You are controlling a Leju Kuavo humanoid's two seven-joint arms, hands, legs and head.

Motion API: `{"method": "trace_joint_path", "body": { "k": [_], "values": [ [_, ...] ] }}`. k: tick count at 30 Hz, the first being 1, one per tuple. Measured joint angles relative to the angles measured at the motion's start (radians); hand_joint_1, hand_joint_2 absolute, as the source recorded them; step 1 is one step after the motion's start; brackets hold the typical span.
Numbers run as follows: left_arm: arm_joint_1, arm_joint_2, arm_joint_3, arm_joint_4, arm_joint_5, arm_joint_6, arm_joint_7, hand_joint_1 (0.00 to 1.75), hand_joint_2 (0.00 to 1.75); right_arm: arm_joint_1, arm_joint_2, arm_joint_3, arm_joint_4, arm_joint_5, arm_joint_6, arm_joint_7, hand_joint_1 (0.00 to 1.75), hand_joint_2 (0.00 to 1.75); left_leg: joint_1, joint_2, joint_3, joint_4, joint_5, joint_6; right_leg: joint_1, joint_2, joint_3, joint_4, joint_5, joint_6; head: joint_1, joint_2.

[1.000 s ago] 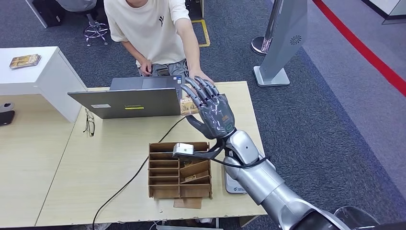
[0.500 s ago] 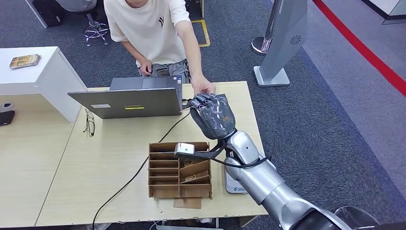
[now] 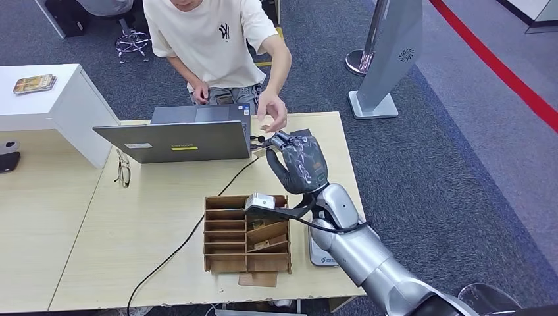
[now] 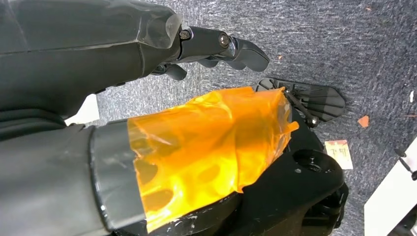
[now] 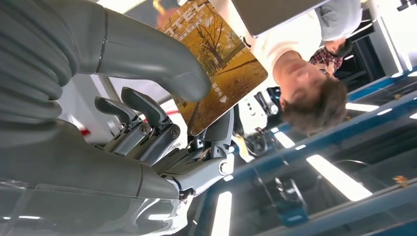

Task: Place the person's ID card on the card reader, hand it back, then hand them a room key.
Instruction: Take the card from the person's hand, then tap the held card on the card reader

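The right hand point(image 3: 299, 161) has the autumn-tree printed orange card point(image 5: 216, 64) pinched between its thick grey thumb point(image 5: 152, 54) and dark fingers point(image 5: 147, 115), lifted above the light wooden table point(image 3: 131, 230) near its far edge. The person's hand point(image 3: 272, 112) hovers apart. The left hand point(image 4: 216, 46) is open and empty over the carpet.

You see a silver, rounded right arm point(image 3: 358, 253) with a black cable looped along it; a dark grey patterned right hand point(image 3: 299, 163) with grey ribbed cover and thick thumb; left hand point(image 4: 216, 46), dark-fingered, screws showing.
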Motion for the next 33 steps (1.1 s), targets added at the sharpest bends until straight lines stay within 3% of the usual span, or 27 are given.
{"method": "trace_joint_path", "body": {
  "k": [7,19,33],
  "values": [
    [0.011,-0.019,0.001,-0.015,-0.001,-0.022,0.017,0.00,0.00,0.075,0.000,-0.062,-0.093,-0.166,0.048,-0.029,1.75,1.75,0.000,0.000,0.000,0.000,0.000,0.000,0.000,0.000,0.000,0.000,0.000,0.000,0.000,0.000],
    [0.037,-0.054,0.035,-0.121,0.036,-0.055,0.076,0.00,0.00,0.232,0.000,-0.258,-0.259,-0.448,0.201,-0.023,1.75,1.75,0.000,0.000,0.000,0.000,0.000,0.000,0.000,0.000,0.000,0.000,0.000,0.000,0.000,0.000],
    [0.040,-0.057,0.047,-0.140,0.164,-0.008,0.102,0.00,0.00,0.354,-0.003,-0.394,-0.246,-0.687,0.377,0.009,1.75,1.75,0.000,0.000,-0.001,0.000,0.000,0.000,0.000,0.000,0.000,0.000,0.000,0.000,0.000,0.000]
  ]
}}
